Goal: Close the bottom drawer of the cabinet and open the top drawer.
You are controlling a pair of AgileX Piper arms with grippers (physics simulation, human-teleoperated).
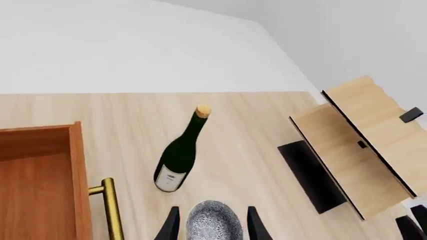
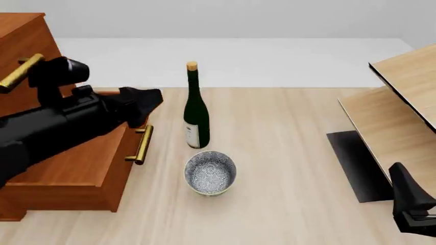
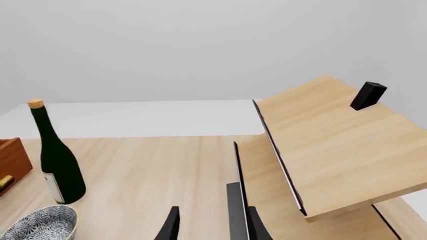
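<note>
Bottom drawer (image 2: 81,168) pulled out, beside and below left gripper (image 1: 212,225); fingers seen apart, nothing held. Right gripper (image 3: 212,225) likewise apart, idle. Risk: bottle (image 2: 195,109), bowl (image 2: 210,172) just ahead of fingers, easily knocked during swing toward handle (image 2: 142,145).

Three views: one fixed front camera, two wrist cameras.

Front view sits high on the arms' side, looks forward and down over the table (image 2: 286,153), cabinet (image 2: 20,30) at left, pale slanted panels (image 2: 402,97) at right, white wall behind. Left wrist view rides above the open bottom drawer (image 1: 40,180), angled moderately down, close to the patterned bowl (image 1: 213,222) between its fingertips, facing the panels. Right wrist view sits low near the tabletop, looks nearly level, panels close, wall fills the upper half. All three share the wine bottle (image 2: 195,109), bowl and panels; both wrist views catch a drawer corner.
</note>
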